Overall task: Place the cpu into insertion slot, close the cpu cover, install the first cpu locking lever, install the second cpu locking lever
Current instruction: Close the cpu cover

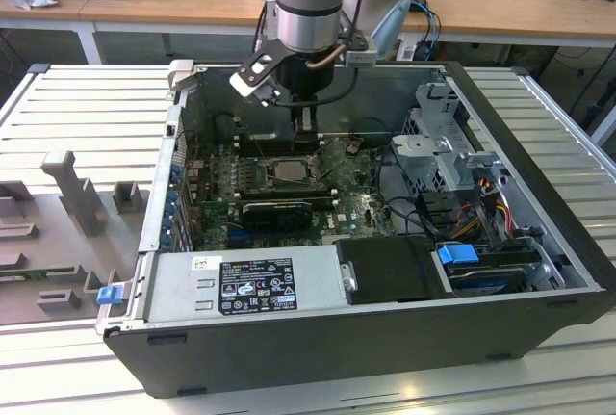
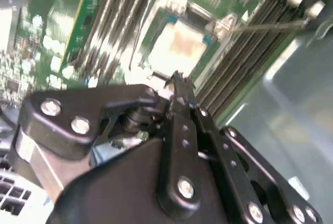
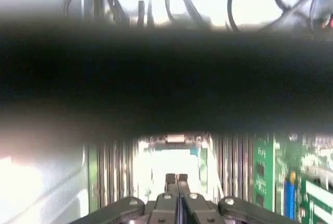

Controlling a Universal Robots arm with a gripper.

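The jaws are closed: in the first wrist view the gripper (image 3: 177,178) has its fingertips pressed together with nothing between them. Just beyond the tips, and clear of them, the cpu (image 2: 179,46) lies as a pale square seated in the insertion slot (image 1: 279,172). The silver cpu cover (image 2: 174,3) frames it; whether it lies fully flat I cannot tell. In the first wrist view a broad dark band (image 3: 166,73) hides the middle, and the chip is washed out to white. In the exterior view the fingertips are hard to make out against the dark parts inside the open computer case (image 1: 385,338)
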